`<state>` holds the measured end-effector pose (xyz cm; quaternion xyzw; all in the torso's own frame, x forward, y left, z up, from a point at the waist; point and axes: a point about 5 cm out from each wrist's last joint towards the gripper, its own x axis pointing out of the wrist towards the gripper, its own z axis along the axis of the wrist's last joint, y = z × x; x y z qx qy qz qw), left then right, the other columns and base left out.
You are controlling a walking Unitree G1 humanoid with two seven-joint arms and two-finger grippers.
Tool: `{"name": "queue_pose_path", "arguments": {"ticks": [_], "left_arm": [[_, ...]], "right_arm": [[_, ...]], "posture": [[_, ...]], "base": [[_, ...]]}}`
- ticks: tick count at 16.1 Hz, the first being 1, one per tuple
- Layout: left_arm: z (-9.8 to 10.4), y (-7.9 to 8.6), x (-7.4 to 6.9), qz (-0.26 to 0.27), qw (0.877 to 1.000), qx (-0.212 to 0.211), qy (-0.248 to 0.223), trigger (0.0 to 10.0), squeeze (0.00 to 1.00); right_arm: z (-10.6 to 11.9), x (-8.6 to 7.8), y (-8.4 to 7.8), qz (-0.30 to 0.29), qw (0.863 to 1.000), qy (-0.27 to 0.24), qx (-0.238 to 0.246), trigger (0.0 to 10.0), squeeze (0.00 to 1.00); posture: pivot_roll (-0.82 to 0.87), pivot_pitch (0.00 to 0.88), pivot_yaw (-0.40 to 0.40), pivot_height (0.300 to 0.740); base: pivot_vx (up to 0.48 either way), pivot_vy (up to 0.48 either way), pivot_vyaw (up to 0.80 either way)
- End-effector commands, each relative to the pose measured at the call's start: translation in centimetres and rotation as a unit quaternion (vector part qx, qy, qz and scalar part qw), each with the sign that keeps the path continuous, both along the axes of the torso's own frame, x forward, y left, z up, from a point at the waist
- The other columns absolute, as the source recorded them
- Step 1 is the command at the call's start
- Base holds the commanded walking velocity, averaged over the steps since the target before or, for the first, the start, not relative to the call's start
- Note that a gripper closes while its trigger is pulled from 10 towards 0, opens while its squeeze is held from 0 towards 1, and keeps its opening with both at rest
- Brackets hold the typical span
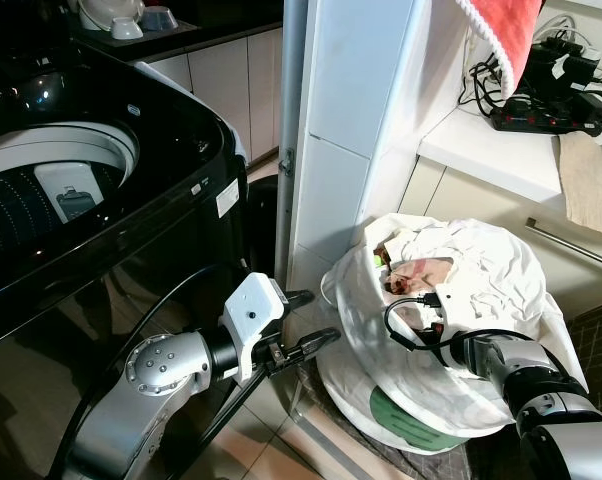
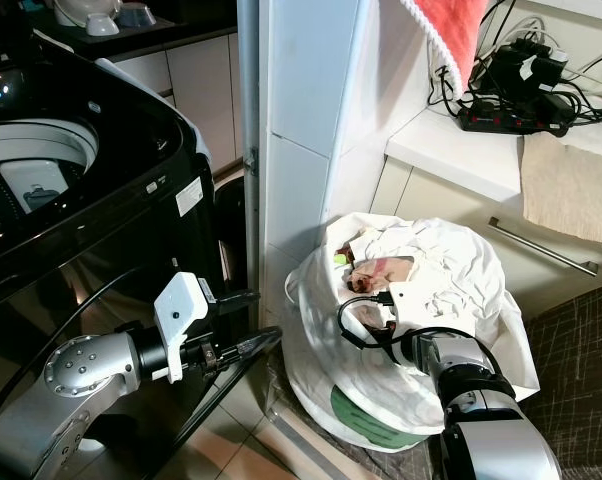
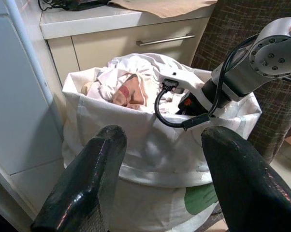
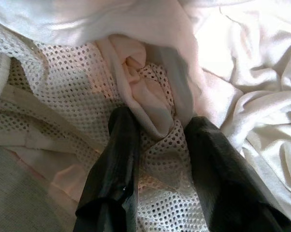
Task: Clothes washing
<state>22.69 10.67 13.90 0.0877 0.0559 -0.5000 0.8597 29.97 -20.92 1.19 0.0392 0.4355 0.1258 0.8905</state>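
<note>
The white laundry bag [image 1: 451, 370] stands on the floor against the tiled pillar [image 1: 346, 130], to the right of the black top-loading washing machine [image 1: 101, 200], whose lid is open. The bag is full of pale clothes [image 1: 421, 270]. The right gripper [image 4: 157, 140] is pushed down into the bag's open top, fingers apart, straddling a fold of pink cloth [image 4: 150, 106] on mesh fabric [image 4: 58, 92]. The left gripper [image 1: 306, 325] hangs between the bag and the machine front, fingers spread wide, empty, pointed at the bag's side.
</note>
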Motion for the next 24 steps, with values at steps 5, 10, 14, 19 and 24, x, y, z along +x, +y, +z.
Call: {"name": "queue_pose_path", "arguments": {"ticks": [5, 10, 14, 19, 24], "left_arm": [[0.5, -0.2, 0.0, -0.005, 1.000, -0.002, -0.007, 10.0, 0.00], [0.5, -0.1, 0.3, 0.003, 1.000, -0.007, -0.010, 10.0, 0.00], [1.3, 0.0, 0.7, 0.024, 0.999, -0.027, -0.031, 10.0, 0.00], [3.6, -0.6, 1.9, 0.069, 0.991, -0.079, -0.088, 10.0, 0.00], [8.5, -2.5, 4.0, 0.081, 0.967, -0.180, -0.163, 10.0, 1.00]], "right_arm": [[0.4, 0.2, -0.6, -0.016, 1.000, 0.001, 0.014, 0.0, 0.00], [1.2, 0.6, -1.1, -0.023, 0.999, -0.016, 0.039, 0.0, 0.00], [4.7, 0.9, -3.1, -0.005, 0.993, -0.078, 0.085, 0.0, 0.00], [17.3, -1.7, -3.6, 0.083, 0.925, -0.269, 0.253, 0.0, 0.00], [27.4, -2.3, -0.4, 0.155, 0.797, -0.432, 0.393, 0.0, 0.00]], "posture": [[0.00, 0.000, -0.055, 0.740], [-0.01, 0.000, -0.051, 0.740], [-0.01, 0.000, -0.054, 0.740], [-0.04, 0.000, -0.035, 0.740], [-0.05, 0.000, -0.024, 0.740]], "base": [[0.000, 0.000, 0.00], [0.000, 0.000, 0.00], [0.000, 0.000, 0.00], [0.000, 0.000, 0.00], [0.000, 0.000, 0.00]]}}
